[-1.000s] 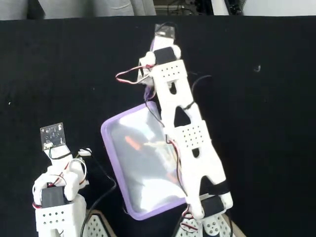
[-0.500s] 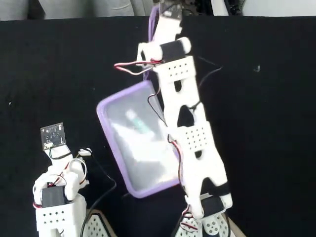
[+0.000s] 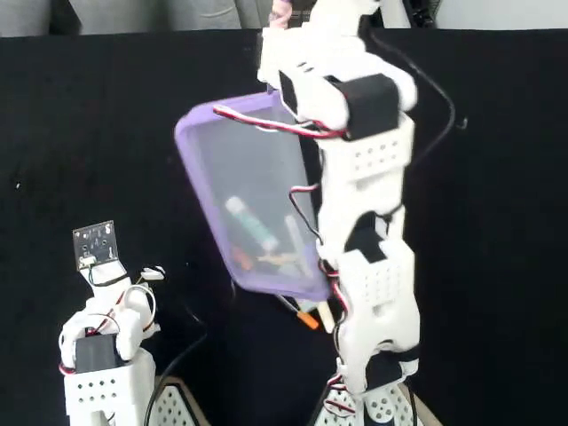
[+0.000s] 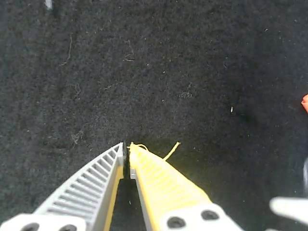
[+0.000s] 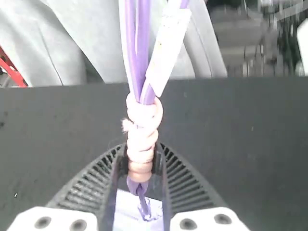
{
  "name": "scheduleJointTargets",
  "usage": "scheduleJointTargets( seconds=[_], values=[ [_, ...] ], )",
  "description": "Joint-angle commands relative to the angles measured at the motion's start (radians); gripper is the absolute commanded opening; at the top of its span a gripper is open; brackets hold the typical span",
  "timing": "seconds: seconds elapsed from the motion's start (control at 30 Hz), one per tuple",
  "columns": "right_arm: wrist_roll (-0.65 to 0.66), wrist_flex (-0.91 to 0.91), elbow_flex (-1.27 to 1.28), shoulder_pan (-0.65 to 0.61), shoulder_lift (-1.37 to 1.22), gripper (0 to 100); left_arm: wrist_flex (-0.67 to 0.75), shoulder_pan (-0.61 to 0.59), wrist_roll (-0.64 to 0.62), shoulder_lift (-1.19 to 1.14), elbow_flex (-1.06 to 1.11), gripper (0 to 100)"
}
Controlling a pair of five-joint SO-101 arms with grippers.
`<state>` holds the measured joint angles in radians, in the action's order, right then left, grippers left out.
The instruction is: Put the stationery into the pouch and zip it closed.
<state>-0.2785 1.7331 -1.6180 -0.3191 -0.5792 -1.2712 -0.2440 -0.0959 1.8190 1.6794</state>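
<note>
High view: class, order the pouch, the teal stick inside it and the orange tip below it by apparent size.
1. pouch
2. teal stick
3. orange tip
The gaps are plain, even allowing for the lifted pouch's nearness to the camera.

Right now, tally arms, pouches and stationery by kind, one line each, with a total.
Arms: 2, the left arm and the right arm
Pouch: 1, hanging from the right claw
Stationery: several pieces, too jumbled to count
Total: 3, stationery aside

My gripper [image 5: 141, 153] pinches a pink knotted cord [image 5: 141, 130]. From it a purple strap [image 5: 135, 48] and a white tag [image 5: 167, 43] run toward twelve o'clock, over the grey cloth beyond the black table [image 5: 240, 139].
</note>
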Motion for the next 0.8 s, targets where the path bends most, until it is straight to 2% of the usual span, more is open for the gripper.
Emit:
scheduleJointTargets(
  seconds=[0.0, 0.2, 0.33, 0.5, 0.77],
  values=[
    [0.055, 0.034, -0.048, 0.014, 0.137, 1.1, -0.003, -0.004, -0.005, 0.005, 0.021, 3],
    [0.068, 0.034, -0.047, -0.028, 0.183, 1.1, -0.003, -0.004, -0.005, 0.005, 0.021, 3],
    [0.157, 0.034, -0.042, -0.098, 0.179, 1.1, -0.003, -0.004, -0.005, 0.005, 0.021, 3],
    [0.241, 0.034, 0.082, -0.164, 0.186, 1.1, -0.003, -0.004, -0.005, 0.005, 0.021, 3],
    [0.255, 0.034, 0.133, -0.178, 0.186, 1.1, -0.003, 0.004, -0.006, 0.005, 0.021, 3]
  ],
)
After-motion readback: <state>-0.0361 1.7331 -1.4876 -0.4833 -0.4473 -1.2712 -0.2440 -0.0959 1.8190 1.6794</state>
